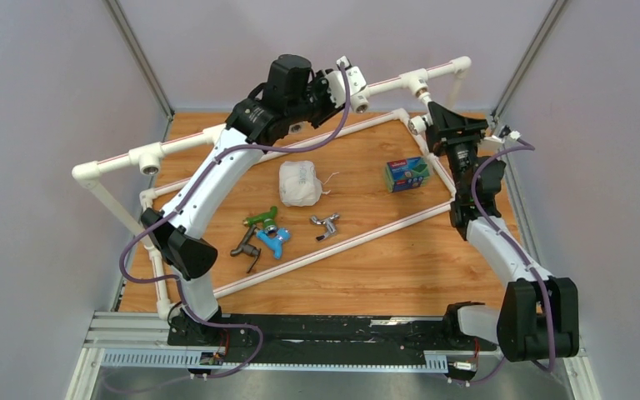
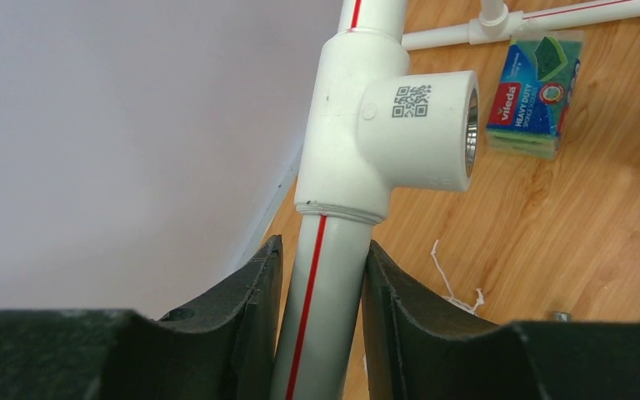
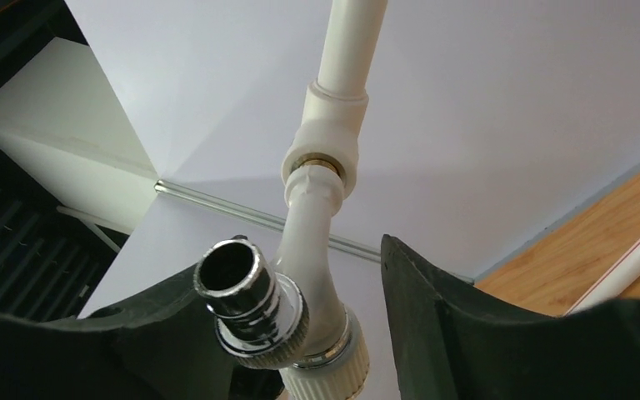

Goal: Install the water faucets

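Note:
The white faucet, with a chrome spout, hangs screwed into a pipe tee on the raised back pipe. My right gripper is open around it: the left finger touches it and the right finger stands apart. My left gripper is shut on the white red-striped pipe, just below another tee. The green, blue, dark grey and chrome faucets lie on the wooden table. In the top view the left gripper and right gripper are at the back pipe.
A white cloth bag lies mid-table and a sponge pack at the right. A white pipe frame runs around the table, with an open tee at the left. Walls close in on three sides.

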Controlling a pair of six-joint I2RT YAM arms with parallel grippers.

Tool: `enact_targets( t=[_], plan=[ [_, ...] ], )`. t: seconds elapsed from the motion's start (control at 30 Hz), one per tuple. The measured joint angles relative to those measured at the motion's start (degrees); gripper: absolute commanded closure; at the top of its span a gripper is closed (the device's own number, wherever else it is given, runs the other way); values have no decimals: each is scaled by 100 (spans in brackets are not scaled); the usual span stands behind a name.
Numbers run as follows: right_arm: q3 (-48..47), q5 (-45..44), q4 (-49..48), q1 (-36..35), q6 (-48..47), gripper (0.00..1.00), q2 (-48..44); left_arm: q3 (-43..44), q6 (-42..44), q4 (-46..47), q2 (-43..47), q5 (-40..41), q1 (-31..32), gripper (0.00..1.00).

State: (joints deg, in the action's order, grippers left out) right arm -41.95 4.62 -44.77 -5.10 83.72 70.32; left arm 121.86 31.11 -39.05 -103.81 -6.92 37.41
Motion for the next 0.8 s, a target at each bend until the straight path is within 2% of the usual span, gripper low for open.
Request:
enact_targets(
  t=[0.1,0.23,0.27,0.4,0.5,0.6,0.8],
  plan=[
    [2,11,0,42,-17,64,-81,0,-15,-22,9,-11,24,100],
    [-9,127,28,66,153,97,-122,0,-24,-35,20,-2,28,100],
    [-13,149,55,81,225,100,-122,0,-28,-37,20,-11,31,100],
    [-140,96,505,50,708,100,-199,0,-33,-31,20,-7,28,100],
    [-297,-144,1064,-66,1161,73,-315,-2,-35,-24,20,-4,24,100],
    [-417,-380,1506,-175,1456,51,-402,-11,-35,0,20,-9,13,100],
    [-369,-741,1683,-267,1574,36,-562,-20,-39,-13,24,-15,33,100]
  ],
)
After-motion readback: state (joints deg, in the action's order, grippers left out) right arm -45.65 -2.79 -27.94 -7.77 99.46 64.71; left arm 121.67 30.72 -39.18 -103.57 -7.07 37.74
